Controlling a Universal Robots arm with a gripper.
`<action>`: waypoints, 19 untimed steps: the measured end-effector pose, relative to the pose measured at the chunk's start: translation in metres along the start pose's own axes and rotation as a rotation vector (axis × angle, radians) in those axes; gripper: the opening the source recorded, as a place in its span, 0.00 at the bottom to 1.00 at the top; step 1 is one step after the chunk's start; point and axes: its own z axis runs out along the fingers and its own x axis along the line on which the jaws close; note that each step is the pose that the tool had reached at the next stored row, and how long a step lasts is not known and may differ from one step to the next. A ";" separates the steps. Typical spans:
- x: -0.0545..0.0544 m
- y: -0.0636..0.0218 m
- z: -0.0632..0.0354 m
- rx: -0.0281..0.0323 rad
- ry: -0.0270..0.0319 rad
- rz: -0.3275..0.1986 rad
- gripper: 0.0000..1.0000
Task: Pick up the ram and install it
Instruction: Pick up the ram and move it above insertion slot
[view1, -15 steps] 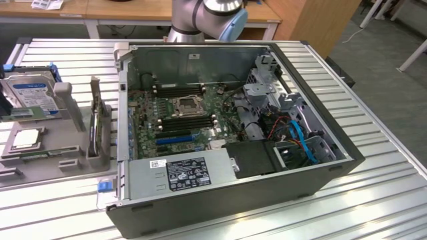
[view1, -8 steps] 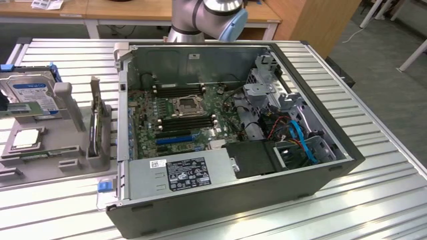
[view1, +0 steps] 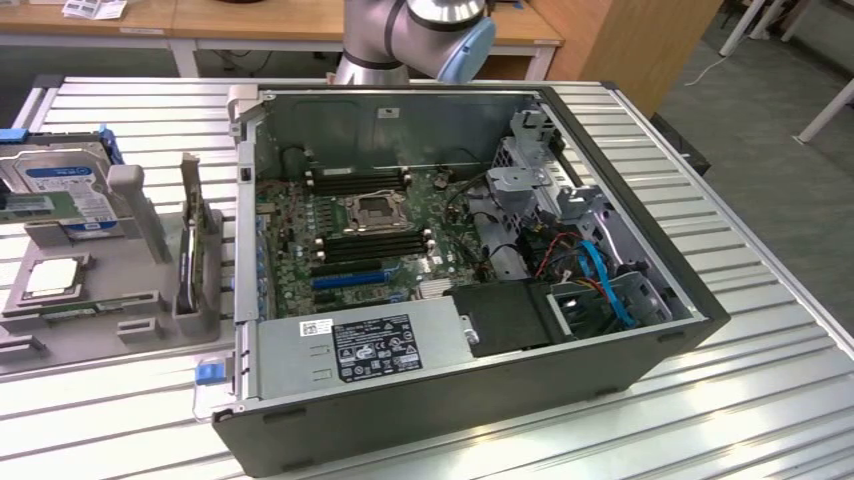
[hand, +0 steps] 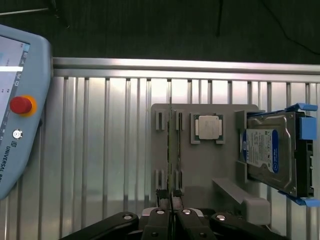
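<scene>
The gripper (hand: 171, 200) hangs over the slatted metal table (hand: 110, 150), and its black fingers (hand: 159, 222) are drawn together with the ram clamped between them. In the wrist view their tips hold one end of the ram (hand: 171, 150), a thin green stick lifted clear of the slots of a grey holder (hand: 220, 170). Another ram stick runs along the holder's near edge in the exterior view. A square silver CPU (hand: 208, 127) lies just beside it, and a hard drive (hand: 267, 155) in a blue bracket stands at the holder's far edge. The holder rests on the table at the exterior view's left of an open computer case (view1: 534, 400), whose motherboard (view1: 360, 230) lies exposed. A teach pendant (hand: 20, 110) with a red button lies at the table's edge, well apart from the holder.
</scene>
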 end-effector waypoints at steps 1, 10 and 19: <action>0.000 0.0000 -0.0012 0.0000 0.0000 0.000 0.11; 0.000 0.0001 -0.0040 0.0000 0.0001 0.000 0.11; 0.000 0.0005 -0.0113 -0.0001 0.0001 0.000 0.11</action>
